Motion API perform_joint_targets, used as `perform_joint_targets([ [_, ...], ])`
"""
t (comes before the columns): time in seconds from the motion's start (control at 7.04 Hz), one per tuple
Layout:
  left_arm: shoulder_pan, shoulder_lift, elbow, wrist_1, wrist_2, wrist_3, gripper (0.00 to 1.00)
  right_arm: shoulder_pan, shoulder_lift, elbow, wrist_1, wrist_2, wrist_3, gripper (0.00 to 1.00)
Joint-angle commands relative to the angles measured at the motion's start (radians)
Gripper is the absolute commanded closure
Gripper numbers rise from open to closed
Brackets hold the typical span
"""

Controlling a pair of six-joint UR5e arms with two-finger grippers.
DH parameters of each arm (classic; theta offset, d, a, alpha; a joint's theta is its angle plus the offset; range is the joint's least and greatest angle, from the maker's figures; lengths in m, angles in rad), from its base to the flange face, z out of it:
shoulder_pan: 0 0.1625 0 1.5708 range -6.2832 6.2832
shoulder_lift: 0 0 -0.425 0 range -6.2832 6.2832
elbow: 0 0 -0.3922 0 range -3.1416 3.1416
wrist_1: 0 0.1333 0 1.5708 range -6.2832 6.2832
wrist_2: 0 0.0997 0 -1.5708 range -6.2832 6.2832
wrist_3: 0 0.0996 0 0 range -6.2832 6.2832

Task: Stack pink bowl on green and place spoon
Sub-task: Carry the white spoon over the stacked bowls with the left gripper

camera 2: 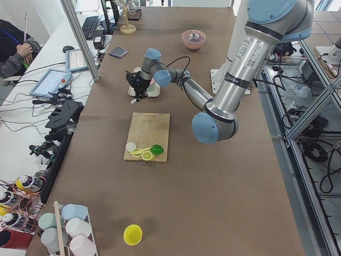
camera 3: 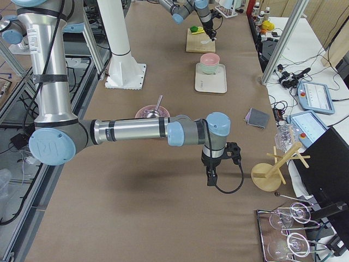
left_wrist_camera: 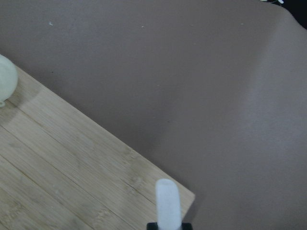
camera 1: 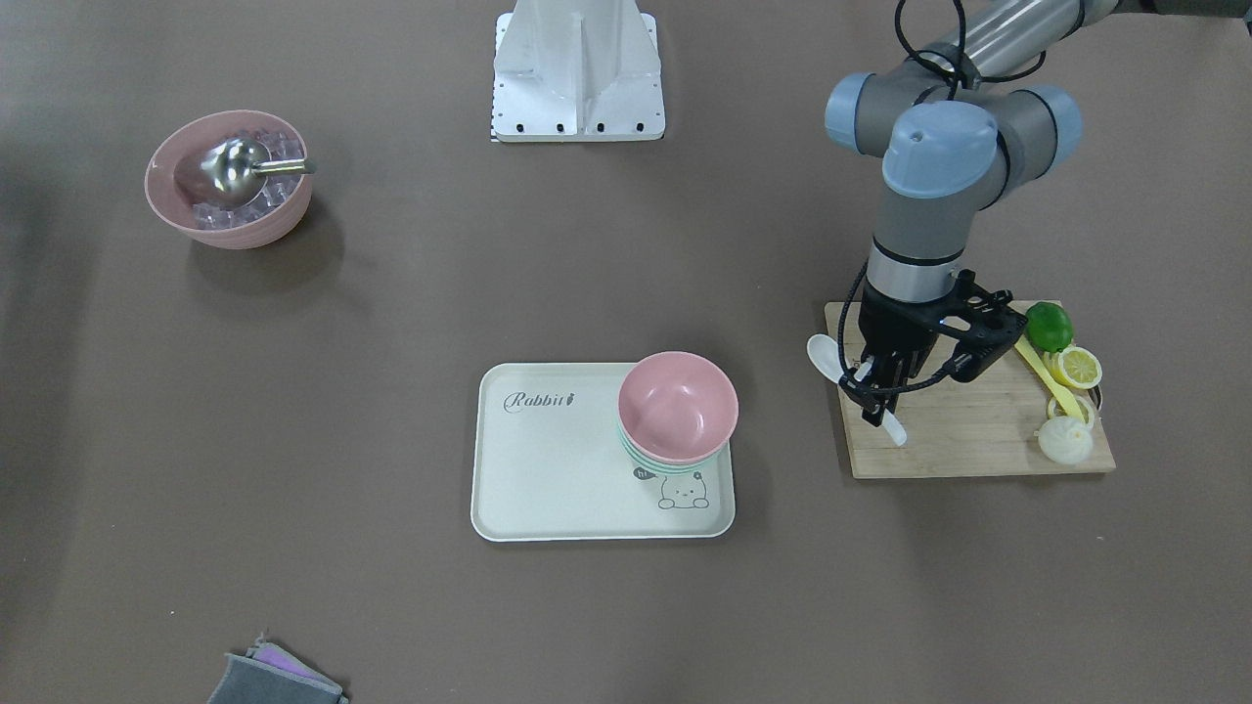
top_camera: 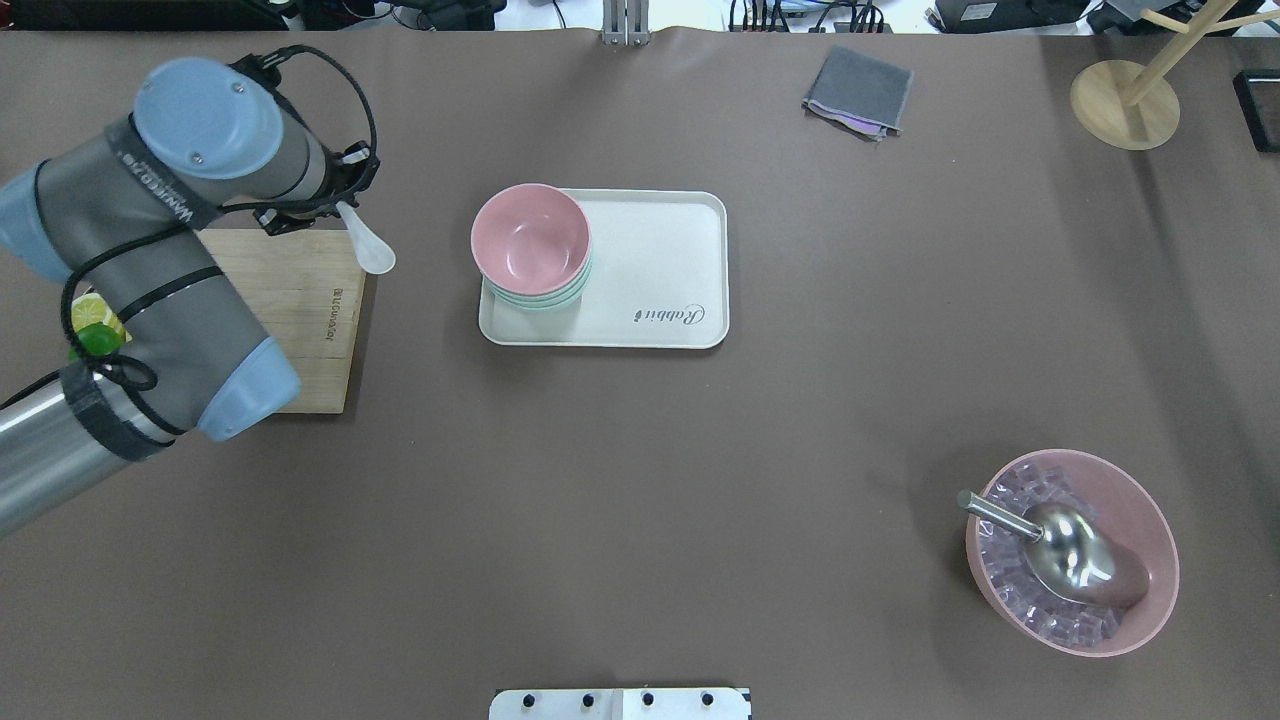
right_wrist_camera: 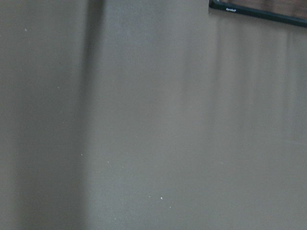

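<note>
Looking from overhead, you see the left gripper [camera 1: 877, 396] pinched shut on the white spoon [top_camera: 371, 251]. It holds the spoon by the middle of its short handle. The spoon seems lifted a little off the wooden cutting board [top_camera: 300, 300]. Its scoop pokes out past the board's edge, over the brown table.

What matters most for your next move is the way to the bowls. In the overhead view the pink bowl [top_camera: 528, 238] lies at about 3 o'clock from the left gripper, near but not touching. The spoon's long line runs from 11 o'clock to 5 o'clock. The scoop is the 5 o'clock end, the end closer to the bowl. The left arm is much nearer. The right gripper [camera 3: 210, 176] hangs well apart over bare table, and you cannot tell if it is open or closed.

The pink bowl is plain, smooth and round. It already sits inside the top mint-green bowl [top_camera: 550, 300] of a small stack, at the 9 o'clock end of the cream tray [top_camera: 660, 250]. So I think the stacking is done and only the spoon is left. The spoon is small, shiny and white, with a deep oval scoop. It looks slippery, so I would carry it slowly.
</note>
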State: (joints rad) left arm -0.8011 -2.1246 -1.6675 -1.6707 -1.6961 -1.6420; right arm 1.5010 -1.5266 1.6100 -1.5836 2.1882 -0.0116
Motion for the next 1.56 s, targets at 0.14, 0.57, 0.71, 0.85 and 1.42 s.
perform_joint_targets([
  [0.14, 0.003, -0.231, 0.167, 0.065, 0.05, -0.102, 1.0, 0.008, -0.056, 0.001, -0.001, 0.057, -0.013, 0.0],
  [0.57, 0.074, -0.268, 0.213, 0.063, 0.113, -0.107, 1.0, 0.008, -0.058, -0.001, 0.0, 0.056, -0.007, 0.0],
  [0.71, 0.094, -0.262, 0.213, 0.062, 0.128, -0.107, 1.0, 0.007, -0.058, -0.007, 0.0, 0.054, -0.007, 0.0],
  [0.85, 0.12, -0.259, 0.216, 0.062, 0.157, -0.107, 1.0, 0.007, -0.058, -0.006, 0.0, 0.056, -0.007, 0.0],
  [1.42, 0.155, -0.268, 0.204, 0.057, 0.164, -0.13, 1.0, 0.007, -0.058, -0.004, 0.0, 0.054, -0.007, 0.0],
])
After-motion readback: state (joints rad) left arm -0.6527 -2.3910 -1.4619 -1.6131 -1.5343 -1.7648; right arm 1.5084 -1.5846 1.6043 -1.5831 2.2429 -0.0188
